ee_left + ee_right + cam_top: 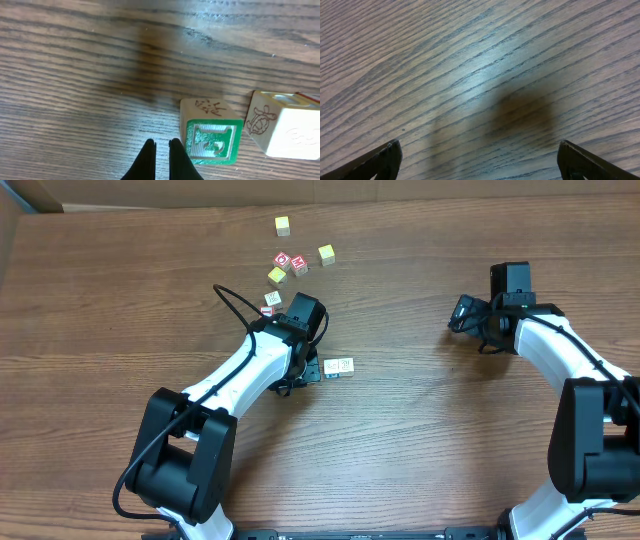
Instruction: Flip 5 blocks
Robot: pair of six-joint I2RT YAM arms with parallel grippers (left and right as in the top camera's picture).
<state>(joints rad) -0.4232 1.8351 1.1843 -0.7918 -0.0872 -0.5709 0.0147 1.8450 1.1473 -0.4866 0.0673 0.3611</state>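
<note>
Left pincer [161, 146]: shut, tips together w/ nothing btwn them, low over counter [75, 75].
Green-print block [212, 142]: on counter just beside left pincer's tips, on the side toward the right arm; green-bordered face toward wrist cam, pale engraved face on one side.
Turtle block [282, 125]: next one out from left pincer, past green-print block, thin gap btwn the two; turtle engraving on the side facing green-print block.
Whitish blocks [271, 298]: two more, on far side of left pincer's wrist, close together, dark print on one, red on the other.
Yellow-faced cubes [326, 253]: three, farther out beyond left pincer, spread apart.
Red-faced cubes [282, 260]: two, side by side among the yellow ones.
Right pincer [479, 152]: wide open, holds nothing, only bare counter btwn tips; well apart from all blocks.
</note>
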